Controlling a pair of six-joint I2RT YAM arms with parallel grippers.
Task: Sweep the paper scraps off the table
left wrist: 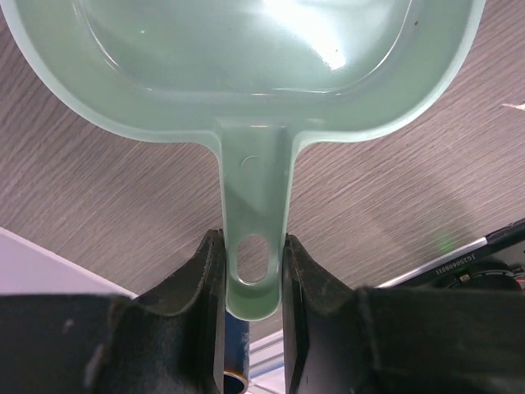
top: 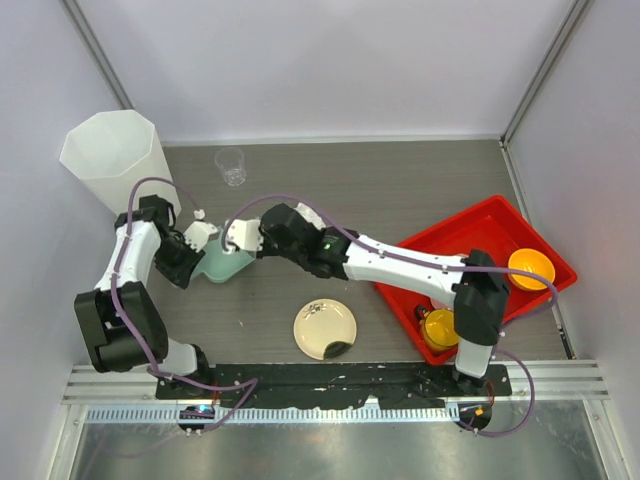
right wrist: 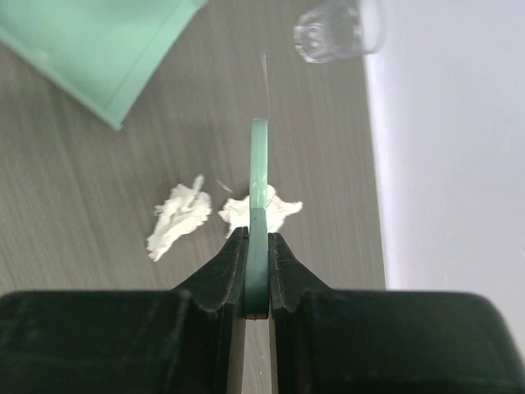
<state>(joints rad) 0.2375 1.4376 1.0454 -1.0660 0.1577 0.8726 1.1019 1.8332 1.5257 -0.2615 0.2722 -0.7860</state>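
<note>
Two white paper scraps (right wrist: 179, 217) (right wrist: 283, 209) lie on the dark wood-grain table (right wrist: 82, 205), just ahead of my right gripper (right wrist: 258, 238). It is shut on a thin green sweeper blade (right wrist: 259, 164), seen edge-on, which stands over the right-hand scrap. From above, the scraps (top: 199, 236) (top: 199, 213) lie under the right gripper (top: 238, 238). My left gripper (left wrist: 253, 246) is shut on the handle of a mint-green dustpan (left wrist: 246, 74). The pan (top: 224, 265) is held just over the table, left of the scraps, with the left gripper (top: 190, 262) beside it.
A tall white bin (top: 110, 155) stands at the far left. A clear plastic cup (top: 231, 166) stands behind the scraps. A cream plate (top: 325, 329) lies near the front. A red tray (top: 470, 235) with two orange bowls (top: 530, 268) (top: 440, 328) is at the right.
</note>
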